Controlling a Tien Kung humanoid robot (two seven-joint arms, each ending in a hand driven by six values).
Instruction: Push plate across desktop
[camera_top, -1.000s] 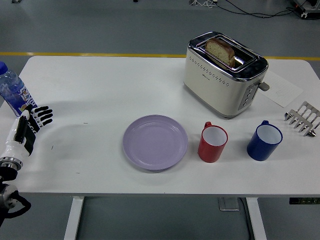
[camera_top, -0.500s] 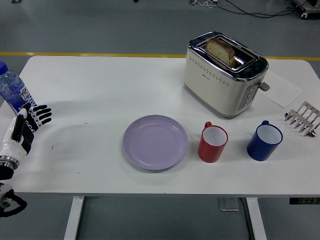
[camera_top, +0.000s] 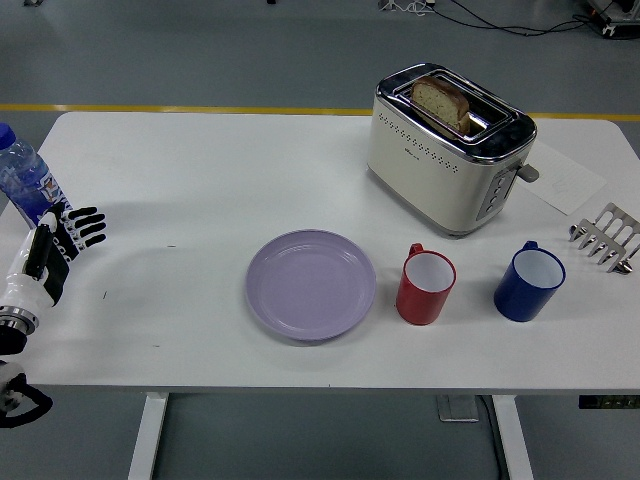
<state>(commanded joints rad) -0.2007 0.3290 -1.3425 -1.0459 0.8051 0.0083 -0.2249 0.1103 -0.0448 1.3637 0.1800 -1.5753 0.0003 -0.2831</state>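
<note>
Place: a robot lab or test hall, set up with kitchen props.
Floor: bare grey floor (camera_top: 200, 50), with a yellow line (camera_top: 180, 108) painted across it behind the table, as in a marked work zone.
Cables: black cables (camera_top: 500, 18) lie loose on the floor at the far side.
Table: a plain white table (camera_top: 200, 180) on metal legs, standing alone in open space, no walls or cupboards near it.
Props: a toaster (camera_top: 447, 150) with bread in it, a plate (camera_top: 311, 284), a red mug (camera_top: 425, 285), a blue mug (camera_top: 528, 282), a toast rack (camera_top: 606, 236), a water bottle (camera_top: 22, 180).
Robot: a black-and-white robot hand (camera_top: 55, 250) rests at the table's left edge.
</note>
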